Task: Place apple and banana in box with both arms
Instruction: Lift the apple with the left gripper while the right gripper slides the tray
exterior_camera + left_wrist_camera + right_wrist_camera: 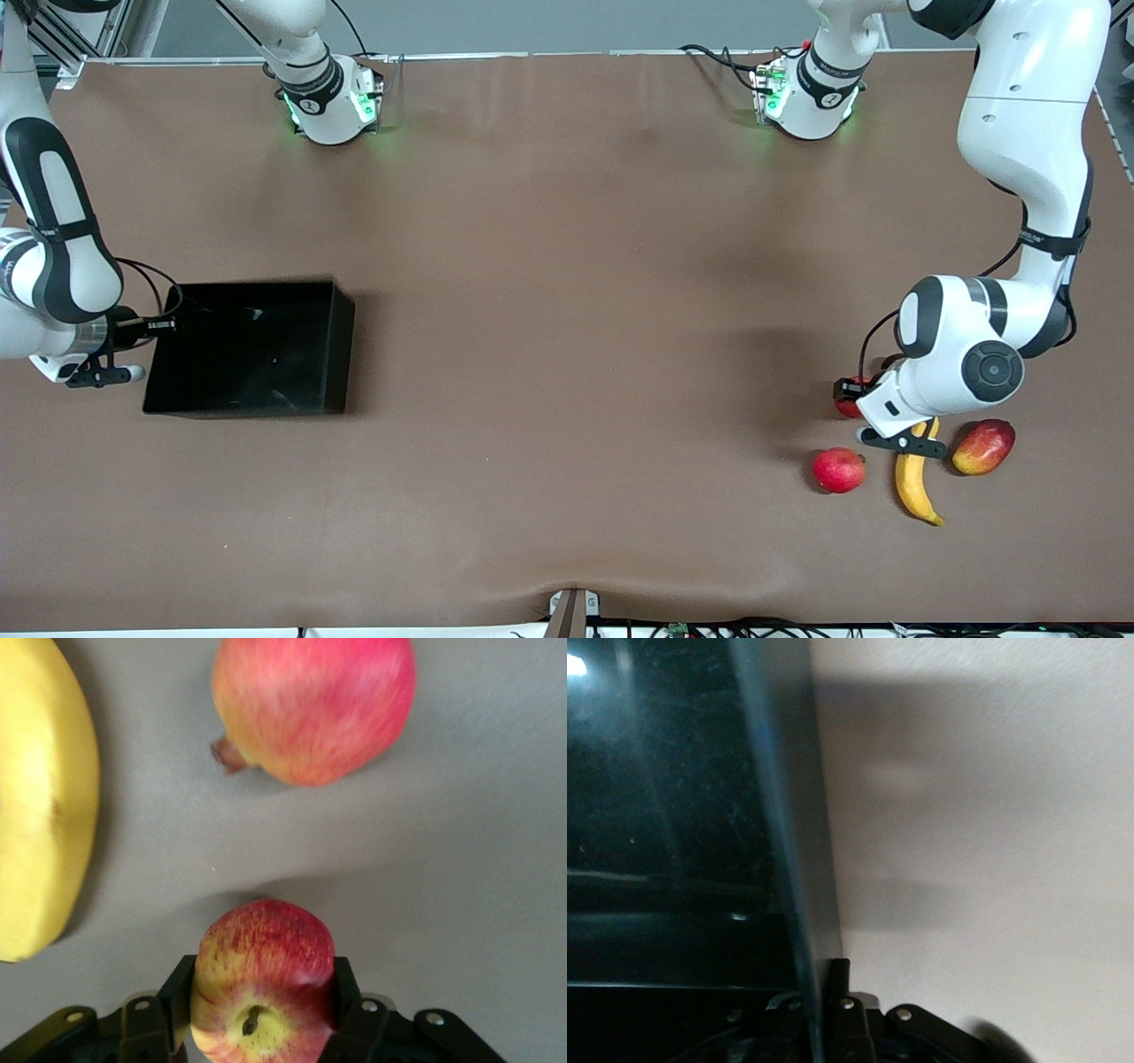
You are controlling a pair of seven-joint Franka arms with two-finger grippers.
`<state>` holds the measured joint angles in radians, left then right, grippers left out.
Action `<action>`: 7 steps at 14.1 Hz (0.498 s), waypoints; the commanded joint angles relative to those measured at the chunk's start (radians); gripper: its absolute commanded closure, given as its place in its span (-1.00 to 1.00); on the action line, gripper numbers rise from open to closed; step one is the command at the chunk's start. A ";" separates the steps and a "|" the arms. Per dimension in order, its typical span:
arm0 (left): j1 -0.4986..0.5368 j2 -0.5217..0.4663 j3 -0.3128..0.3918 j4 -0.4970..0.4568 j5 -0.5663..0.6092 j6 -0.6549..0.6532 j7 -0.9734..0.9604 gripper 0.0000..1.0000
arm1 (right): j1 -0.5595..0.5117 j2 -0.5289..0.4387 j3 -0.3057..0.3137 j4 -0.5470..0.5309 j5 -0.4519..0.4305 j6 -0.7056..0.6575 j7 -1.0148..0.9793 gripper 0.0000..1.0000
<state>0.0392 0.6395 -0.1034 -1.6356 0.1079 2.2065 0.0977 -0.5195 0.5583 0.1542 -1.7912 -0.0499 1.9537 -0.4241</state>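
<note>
Banana [914, 486] lies by bent left arm's pincer [262, 1005] gripping apple [263, 979]

Streaky red apple [263, 979] in left pincer [257, 1010], banana [916, 487] beside, black box [248, 350] well apart

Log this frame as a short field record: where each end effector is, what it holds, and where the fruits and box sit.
left end effector: shut on the apple, at the left arm's end of the table
right end effector: gripping the box wall, at the right arm's end
banana: on the table, not in the box
pinkish fruit: beside the banana
mango: beside the banana, toward the table's end
box contents: no fruit seen
</note>
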 commanded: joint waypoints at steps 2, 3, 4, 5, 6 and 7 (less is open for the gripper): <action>-0.012 -0.099 -0.015 0.014 0.015 -0.074 -0.007 1.00 | 0.030 -0.031 0.018 0.102 -0.004 -0.189 0.008 1.00; -0.007 -0.127 -0.018 0.014 0.013 -0.111 -0.007 1.00 | 0.059 -0.032 0.018 0.148 -0.002 -0.256 0.010 1.00; -0.002 -0.153 -0.018 0.014 0.007 -0.154 -0.006 1.00 | 0.100 -0.041 0.018 0.191 -0.002 -0.322 0.011 1.00; 0.001 -0.178 -0.018 0.011 0.004 -0.184 -0.007 1.00 | 0.142 -0.052 0.019 0.223 -0.001 -0.376 0.021 1.00; 0.001 -0.199 -0.018 0.011 0.004 -0.207 -0.007 1.00 | 0.191 -0.067 0.019 0.245 0.002 -0.407 0.036 1.00; 0.001 -0.219 -0.018 0.010 0.003 -0.230 -0.007 1.00 | 0.238 -0.081 0.019 0.256 0.013 -0.426 0.039 1.00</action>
<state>0.0332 0.4772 -0.1163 -1.6039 0.1078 2.0206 0.0959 -0.3686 0.5224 0.1748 -1.5645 -0.0496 1.5929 -0.4015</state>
